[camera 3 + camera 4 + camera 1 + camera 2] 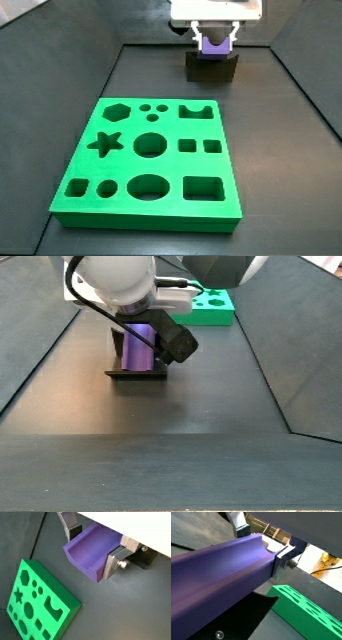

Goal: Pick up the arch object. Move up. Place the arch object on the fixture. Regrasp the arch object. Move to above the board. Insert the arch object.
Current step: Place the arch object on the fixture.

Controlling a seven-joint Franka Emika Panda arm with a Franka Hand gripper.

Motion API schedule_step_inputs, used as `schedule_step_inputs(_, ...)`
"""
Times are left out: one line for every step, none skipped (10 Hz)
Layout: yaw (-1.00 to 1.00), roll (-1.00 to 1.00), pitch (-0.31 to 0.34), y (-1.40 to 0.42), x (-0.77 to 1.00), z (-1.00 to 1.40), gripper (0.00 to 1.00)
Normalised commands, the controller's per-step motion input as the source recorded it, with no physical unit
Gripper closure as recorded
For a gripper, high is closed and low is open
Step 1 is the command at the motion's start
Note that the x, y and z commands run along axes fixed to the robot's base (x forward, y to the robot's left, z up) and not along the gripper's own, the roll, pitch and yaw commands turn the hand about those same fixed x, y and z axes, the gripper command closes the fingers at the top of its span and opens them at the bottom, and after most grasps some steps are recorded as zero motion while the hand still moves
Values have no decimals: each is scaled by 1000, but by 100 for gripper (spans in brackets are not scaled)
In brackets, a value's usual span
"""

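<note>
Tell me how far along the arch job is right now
Looks done: the pickup, since the claw is shut on the arch object in both wrist views. In hand: the fixture stage; in a side view the arch object sits right at the top of the fixture, though whether it rests there is unclear. Left: moving above the board and inserting; its arch cut-out is still empty.

Purple arch object (214,44) — tool (214,38)-clamped — above the fixture (211,66).

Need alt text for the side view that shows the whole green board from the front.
The gripper holds the purple arch object between its jaws, just above the dark fixture at the far end of the floor. The green board, with shaped cut-outs, lies nearer the camera.
</note>
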Motion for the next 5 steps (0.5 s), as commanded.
schedule_step_inputs(64,-63,-97,-18,25,-192,100)
schedule_step_inputs(62,-61,-92,-18,22,-192,100)
schedule_step_inputs(60,-59,-88,-18,19,-191,100)
schedule_step_inputs(58,-58,-85,-18,17,-191,100)
schedule_step_inputs(0,0,0,0,0,0,0)
